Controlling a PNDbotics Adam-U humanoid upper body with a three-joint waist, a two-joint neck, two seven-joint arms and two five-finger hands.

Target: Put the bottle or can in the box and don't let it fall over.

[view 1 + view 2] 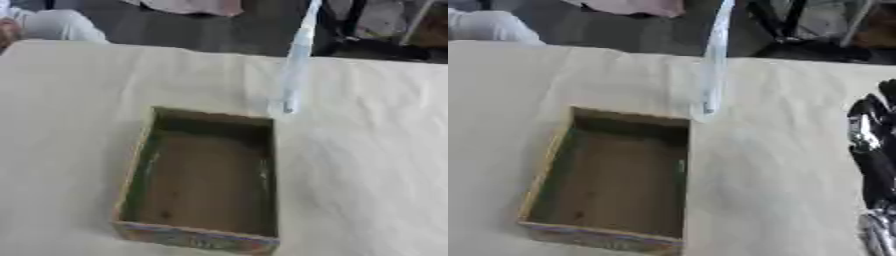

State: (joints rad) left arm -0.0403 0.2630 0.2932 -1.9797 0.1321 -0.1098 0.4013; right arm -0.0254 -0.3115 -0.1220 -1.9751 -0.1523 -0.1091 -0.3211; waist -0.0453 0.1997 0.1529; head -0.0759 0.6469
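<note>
An open cardboard box [131, 170] with a brown floor and a colourful front wall lies on the cream table, and nothing is inside it. A tall, slim clear bottle [295, 65] stands upright just beyond the box's far right corner, close to it. My right hand [872, 150], black and silver, shows only in the right eye view at the right edge. Its fingers point up and are relaxed, and it holds nothing, well to the right of the bottle and the box. My left hand is out of sight.
The cream cloth-covered table [376, 165] stretches wide around the box. Its far edge [175, 49] runs along the top, with a dark floor and black furniture legs [785, 30] behind it.
</note>
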